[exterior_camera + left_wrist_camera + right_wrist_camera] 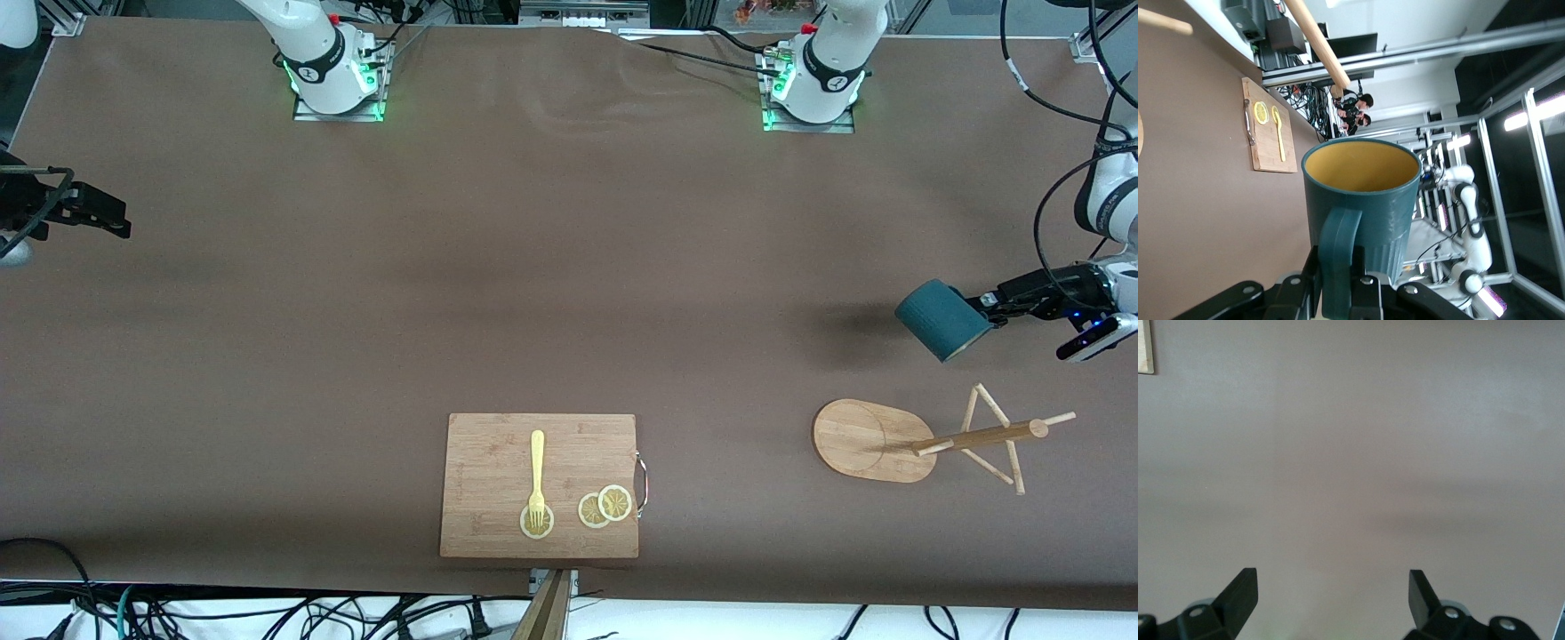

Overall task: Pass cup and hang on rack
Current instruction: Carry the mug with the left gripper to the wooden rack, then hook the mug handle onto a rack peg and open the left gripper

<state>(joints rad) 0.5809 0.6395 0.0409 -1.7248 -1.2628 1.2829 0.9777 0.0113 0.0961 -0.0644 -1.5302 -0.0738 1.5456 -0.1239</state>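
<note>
The dark teal cup [942,318] hangs tilted on its side over the brown table cover at the left arm's end. My left gripper [985,310] is shut on its handle. In the left wrist view the cup [1361,193] shows its yellowish inside, and the handle [1337,257] sits clamped in the left gripper [1338,270]. The wooden rack [867,440] stands on the table below the cup in the front view, apart from it, its pole [978,436] carrying thin pegs. My right gripper [111,218] waits open at the right arm's end, and in its wrist view the right gripper [1331,577] holds nothing.
A wooden cutting board [493,453] lies near the front edge at mid table, with a yellow fork [537,471] and lemon slices [605,507] on it. A peg of the rack reaches into the left wrist view above the cup.
</note>
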